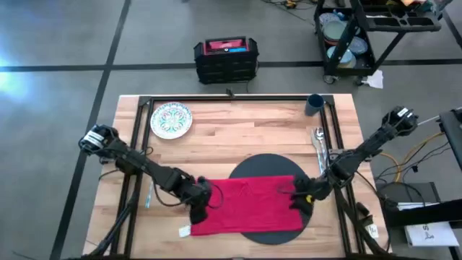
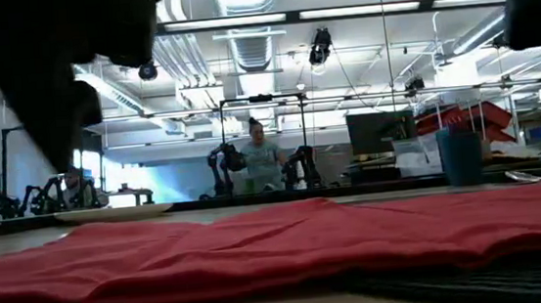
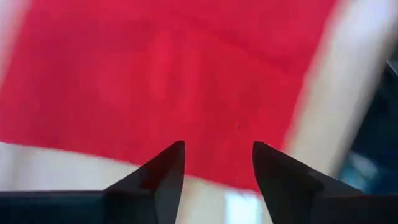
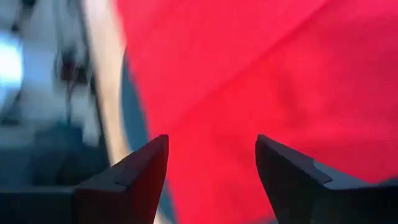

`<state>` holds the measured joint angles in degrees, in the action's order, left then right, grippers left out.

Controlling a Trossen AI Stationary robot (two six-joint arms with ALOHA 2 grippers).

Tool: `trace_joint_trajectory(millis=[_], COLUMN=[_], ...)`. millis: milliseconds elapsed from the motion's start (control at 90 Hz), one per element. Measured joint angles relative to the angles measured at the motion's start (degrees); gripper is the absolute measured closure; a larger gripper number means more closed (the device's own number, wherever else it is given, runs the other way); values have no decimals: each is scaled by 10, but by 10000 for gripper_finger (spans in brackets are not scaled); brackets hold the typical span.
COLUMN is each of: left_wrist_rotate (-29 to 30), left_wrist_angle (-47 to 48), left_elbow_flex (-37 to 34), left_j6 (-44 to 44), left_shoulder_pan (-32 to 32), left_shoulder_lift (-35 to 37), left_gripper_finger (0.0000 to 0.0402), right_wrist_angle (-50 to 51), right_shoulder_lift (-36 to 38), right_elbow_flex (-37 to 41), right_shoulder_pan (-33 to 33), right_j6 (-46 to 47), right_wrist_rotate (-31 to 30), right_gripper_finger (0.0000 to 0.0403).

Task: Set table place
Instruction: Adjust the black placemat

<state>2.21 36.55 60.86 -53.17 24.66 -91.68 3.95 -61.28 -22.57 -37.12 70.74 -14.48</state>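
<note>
- A red napkin (image 1: 242,206) is spread flat on the near middle of the counter (image 1: 238,126); its right part lies over a round dark grey mat (image 1: 271,167), while its left part rests on the bare planks.
- The left gripper (image 1: 200,209) is placed at the napkin's left edge, low over the cloth. In the left wrist view its jaws are seen spread apart with nothing between them, the red cloth (image 3: 174,81) lying just beyond the fingertips (image 3: 171,165).
- The right gripper (image 1: 299,196) is placed at the napkin's right edge, over the mat. In the right wrist view its jaws are likewise spread and empty, with the napkin (image 4: 261,81) just ahead of them and a strip of mat (image 4: 138,118) beside it.
- A small white patterned plate (image 1: 171,120) is set at the far left of the counter, well apart from the napkin.
- A dark blue cup (image 1: 314,105) stands upright at the far right corner.
- Silver cutlery (image 1: 318,144) lies near the right rail, between the cup and the right gripper; the separate pieces cannot be told apart.
- From the low view, the napkin (image 2: 259,246) is seen lying rumpled but flat, with a person (image 2: 259,157) seated in the room beyond.
</note>
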Motion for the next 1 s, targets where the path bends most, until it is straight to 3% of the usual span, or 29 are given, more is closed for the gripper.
trace_joint_trajectory(millis=[156, 278, 433, 489, 611, 856, 1000], left_wrist_rotate=[97, 110, -52, -84, -148, -223, -230], left_wrist_angle=[8, 6, -6, -3, 2, 4, 5], left_elbow_flex=[0, -2, -11, -16, -26, -36, -43], left_j6=[12, 83, 256, 302, 383, 473, 505], left_shoulder_pan=[-47, -92, -161, -179, -209, -221, -224], left_shoulder_lift=[0, 0, -6, -10, -11, -11, -11], left_gripper_finger=[273, 296, 362, 388, 399, 401, 401], right_wrist_angle=[0, 0, 11, 18, 18, 18, 17], right_shoulder_lift=[0, 0, -7, -13, -32, -80, -116], right_elbow_flex=[0, 0, 0, 0, -2, -11, -28], right_shoulder_pan=[0, 2, 20, 25, 26, 26, 26], right_j6=[78, 114, 134, 138, 141, 201, 213], right_wrist_rotate=[-192, -264, -199, -167, -131, -98, -89], right_gripper_finger=[208, 221, 261, 295, 386, 402, 403])
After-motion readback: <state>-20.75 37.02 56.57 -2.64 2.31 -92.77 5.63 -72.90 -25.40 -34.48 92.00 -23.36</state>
